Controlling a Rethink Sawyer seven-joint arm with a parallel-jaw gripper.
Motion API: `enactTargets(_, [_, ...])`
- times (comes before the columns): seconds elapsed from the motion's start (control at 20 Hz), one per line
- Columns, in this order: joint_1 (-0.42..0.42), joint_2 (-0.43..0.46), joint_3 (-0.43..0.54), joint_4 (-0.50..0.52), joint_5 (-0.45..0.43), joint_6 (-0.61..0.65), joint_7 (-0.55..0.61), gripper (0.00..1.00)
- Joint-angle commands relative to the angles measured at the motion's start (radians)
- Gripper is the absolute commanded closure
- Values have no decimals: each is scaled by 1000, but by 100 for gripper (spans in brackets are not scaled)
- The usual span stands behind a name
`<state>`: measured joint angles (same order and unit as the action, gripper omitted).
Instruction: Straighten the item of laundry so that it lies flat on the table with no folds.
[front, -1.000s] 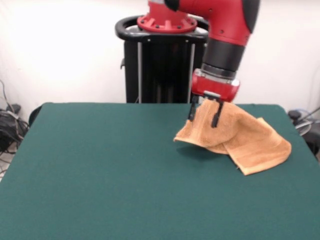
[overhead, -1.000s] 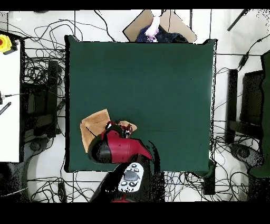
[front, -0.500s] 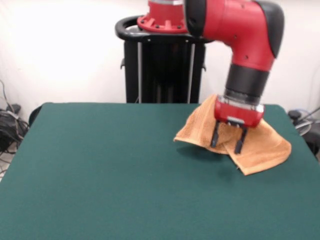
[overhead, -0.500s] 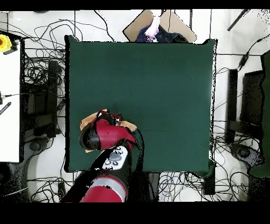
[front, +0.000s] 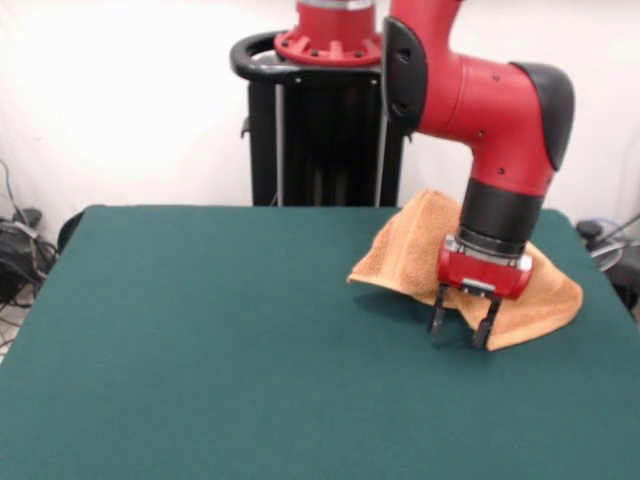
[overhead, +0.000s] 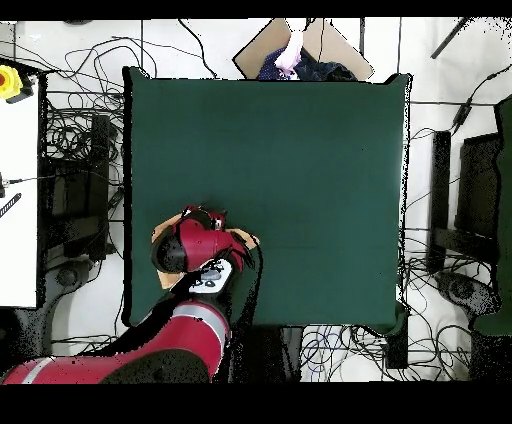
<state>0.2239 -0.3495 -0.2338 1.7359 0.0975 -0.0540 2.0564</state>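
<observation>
The orange-tan towel (front: 420, 245) lies bunched and folded on the green table (front: 200, 330), at its far right in the front view, with one part raised in a peak. My gripper (front: 460, 322) is open and empty. It hangs in front of the towel's near edge, its fingertips (front: 437, 312) low over the table. In the overhead view the arm (overhead: 195, 250) covers most of the towel (overhead: 160, 238), which sits near the table's (overhead: 300, 150) bottom left corner. The towel's tag does not show.
The black pedestal (front: 320, 130) stands behind the table's far edge. The table's right edge is close to the towel in the front view. Cables lie around the table on the floor (overhead: 80, 150). A cardboard box with cloth items in it shows at the overhead view's top edge.
The gripper has moved from the towel's raised peak to the right and down, toward the camera, and now hangs in front of the towel's near edge. The towel has barely changed shape.
</observation>
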Motion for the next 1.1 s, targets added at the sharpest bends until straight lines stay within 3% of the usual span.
enactTargets(0.05, [-29, -20, 93, -102, 64, 157, 121, 0])
enactTargets(0.25, [-61, -24, 149, -106, 44, 176, 104, 0])
enactTargets(0.5, [-50, -30, 169, -122, 52, 292, 96, 0])
enactTargets(0.65, [-47, 10, 173, -137, 53, 354, 98, 0])
enactTargets(0.8, [-29, 61, 152, -161, 46, 350, 108, 0])
enactTargets(1.1, [-60, 86, 216, -147, 9, 329, 71, 0])
